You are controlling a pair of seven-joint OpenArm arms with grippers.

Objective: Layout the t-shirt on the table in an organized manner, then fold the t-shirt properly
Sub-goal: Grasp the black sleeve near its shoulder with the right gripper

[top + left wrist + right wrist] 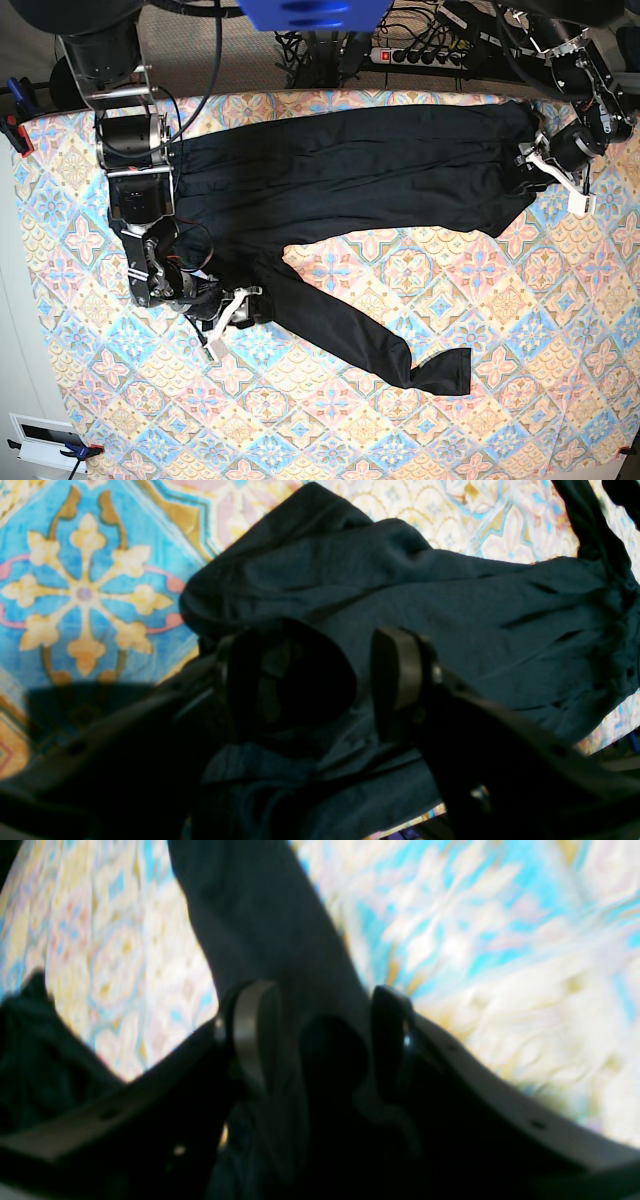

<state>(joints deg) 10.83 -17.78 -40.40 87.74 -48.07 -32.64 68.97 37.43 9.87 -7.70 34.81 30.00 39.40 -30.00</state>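
The t-shirt (350, 170) lies stretched across the far half of the bench (520, 380), its body pulled sideways between the two arms, while one long sleeve trails diagonally toward the near side and ends in a bent cuff. The cloth is thin, soft and faintly shiny — it sags and gathers into wrinkles where it lies loose, so I judge it light, limp and inclined to slide over the patterned cover without holding any shape.

The left pincer (320, 680) is part open over the t-shirt (450, 620) at the body's end, with nothing gripped between its fingers. The right pincer (320, 1035) is likewise part open over the t-shirt (260, 925): a dark band of cloth runs up beyond its fingers, over the blurred pattern.

For flattening, the better holds look to be seams and corners — shoulders, hem ends, the loose cuff — since a thick bundle gripped mid-panel drags creases along. The stray sleeve is not yet straightened, so layout seems unfinished and folding not begun.
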